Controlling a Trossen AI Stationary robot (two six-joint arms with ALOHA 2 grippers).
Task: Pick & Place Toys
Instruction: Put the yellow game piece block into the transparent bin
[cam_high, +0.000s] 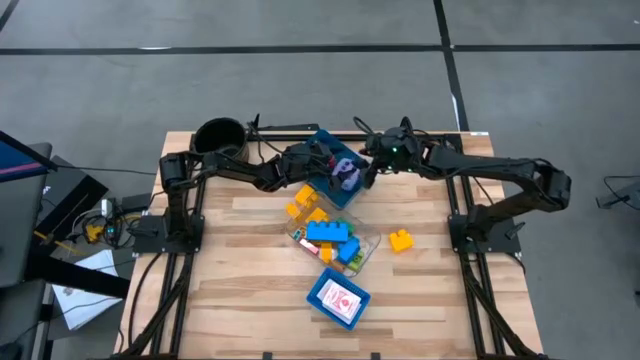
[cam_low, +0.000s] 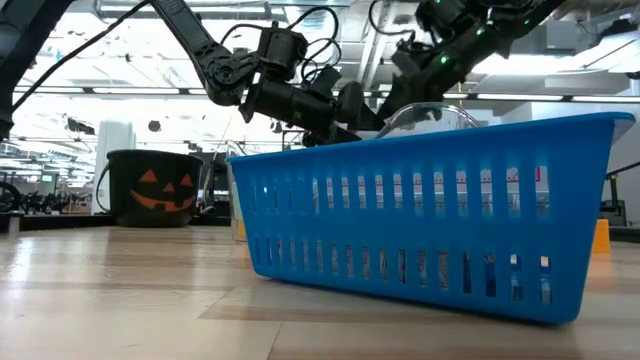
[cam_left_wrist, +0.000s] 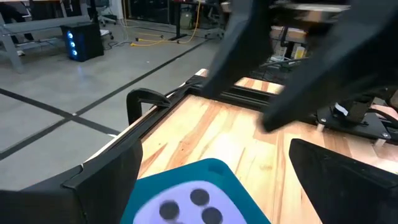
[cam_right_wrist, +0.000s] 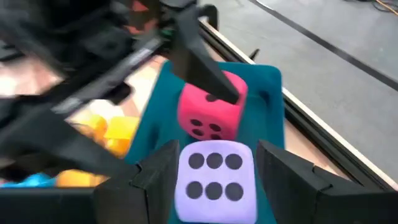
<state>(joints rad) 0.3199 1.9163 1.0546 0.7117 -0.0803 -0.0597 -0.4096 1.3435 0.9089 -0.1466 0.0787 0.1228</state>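
While both arms meet over the far blue tray (cam_high: 325, 140), I see my right gripper (cam_right_wrist: 214, 180) pinching the lavender die (cam_right_wrist: 214, 177), a soft-edged cube with dark round dots, its two dark fingers pressed on opposite faces. Just beyond it in the same tray sits the red die (cam_right_wrist: 208, 112). My left gripper (cam_left_wrist: 211, 186) is spread wide beside the lavender die. On the pale wood-grain table (cam_high: 240, 300), blocky yellow and blue plastic bricks (cam_high: 325, 232) lie heaped mid-table, and a slatted blue basket (cam_low: 430, 215) holds a red-printed card (cam_high: 341, 298).
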